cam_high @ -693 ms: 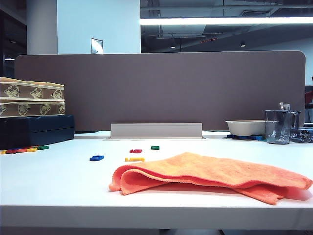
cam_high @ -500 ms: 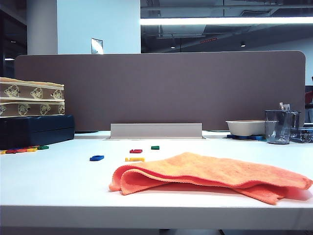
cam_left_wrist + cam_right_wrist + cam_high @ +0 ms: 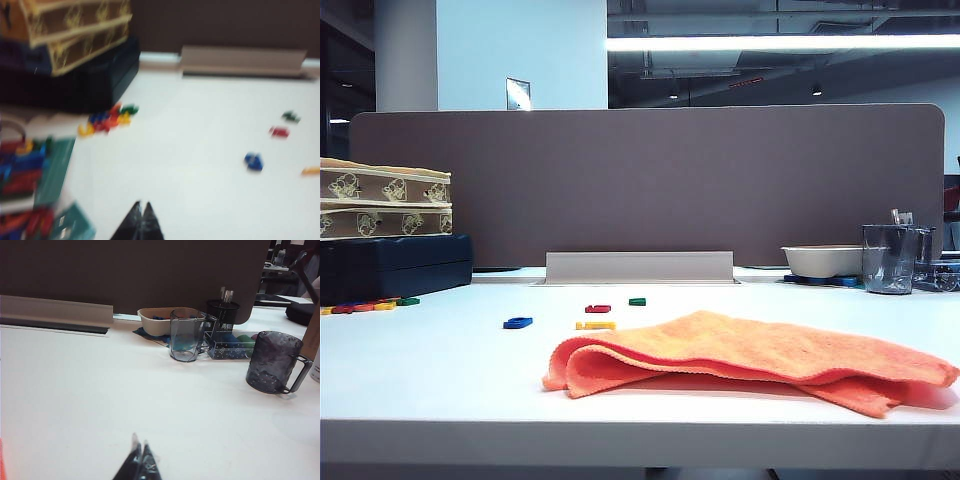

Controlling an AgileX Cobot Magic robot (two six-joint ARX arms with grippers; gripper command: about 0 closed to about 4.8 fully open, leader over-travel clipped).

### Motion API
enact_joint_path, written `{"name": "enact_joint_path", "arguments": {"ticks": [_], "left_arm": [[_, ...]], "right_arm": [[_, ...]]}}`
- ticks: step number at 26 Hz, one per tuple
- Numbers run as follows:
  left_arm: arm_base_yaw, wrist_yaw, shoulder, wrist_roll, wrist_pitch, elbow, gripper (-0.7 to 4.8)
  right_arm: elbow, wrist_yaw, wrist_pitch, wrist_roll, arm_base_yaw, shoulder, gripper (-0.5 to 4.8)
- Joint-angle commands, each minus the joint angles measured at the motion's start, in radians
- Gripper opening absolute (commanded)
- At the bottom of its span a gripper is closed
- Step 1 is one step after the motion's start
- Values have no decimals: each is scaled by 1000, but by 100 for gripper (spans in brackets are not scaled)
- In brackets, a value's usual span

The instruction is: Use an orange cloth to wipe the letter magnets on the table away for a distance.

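Nothing has moved since the earlier frames. Your left gripper (image 3: 141, 210) and right gripper (image 3: 139, 452) both sit closed and empty, low over the table (image 3: 440, 370). Open one, pinch the orange cloth (image 3: 750, 355) at near centre, then sweep left across the letter magnets (image 3: 595, 325). The far-right bowl (image 3: 155, 322) holds something blue.

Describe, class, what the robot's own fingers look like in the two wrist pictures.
Only the tips show. The left gripper ends in two black, pointed, wedge-shaped fingers; that picture is blurred. The right gripper has matching dark tapered fingers with a glossy sheen. No cables or markings are visible.
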Motion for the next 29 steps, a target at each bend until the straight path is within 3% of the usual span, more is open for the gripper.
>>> {"name": "enact_joint_path", "arguments": {"ticks": [1,4,17,20,26,29], "left_arm": [[0,29,0,-5,118,26,19],[0,69,0,-5,105,59,77],[0,283,43,-1,104,196,85],[0,322,105,8,105,236,85],[-4,465,344,108,135,368,85],[-51,481,459,149,162,401,88]], "right_arm": [[-8,1,10,1,0,-4,-5],[-8,1,10,1,0,-4,-5],[-8,1,10,1,0,-4,-5],[-8,1,10,1,0,-4,-5],[-8,1,10,1,0,-4,-5],[-8,1,10,1,0,-4,-5]]}}
